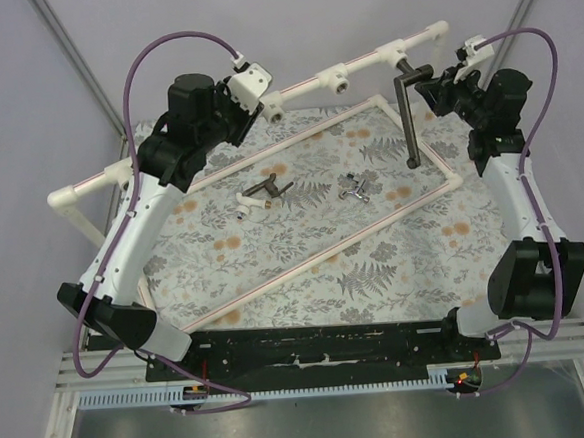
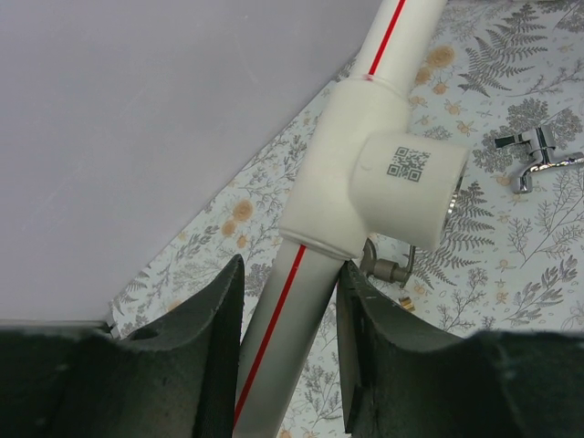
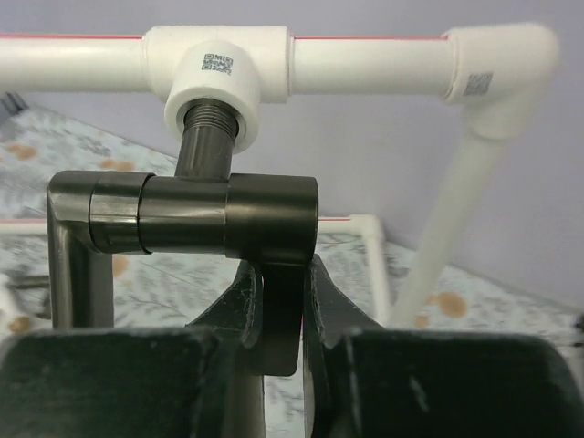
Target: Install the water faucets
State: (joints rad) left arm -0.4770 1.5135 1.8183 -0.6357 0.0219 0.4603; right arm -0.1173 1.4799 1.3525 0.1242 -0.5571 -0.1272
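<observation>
The dark L-shaped faucet (image 1: 410,90) has its threaded end in a socket (image 3: 214,82) of the white pipe frame (image 1: 362,66), and its long tube spout (image 1: 409,131) hangs down. My right gripper (image 3: 281,283) is shut on the flat lever under the faucet body (image 3: 228,214). My left gripper (image 2: 287,338) is shut on the red-striped pipe (image 2: 274,356), just below another socket (image 2: 401,182). The shorter dark faucet (image 1: 263,193) and the silver cross-handled faucet (image 1: 354,188) lie on the floral mat. In the left wrist view the socket partly hides the dark one (image 2: 392,266), and the silver one (image 2: 538,155) lies at the right.
The pipe frame's lower rectangle (image 1: 276,280) lies on the floral mat (image 1: 304,248), enclosing the two loose faucets. Its upper rail runs from the left elbow (image 1: 65,198) up to the back right. Purple cables arc over both arms.
</observation>
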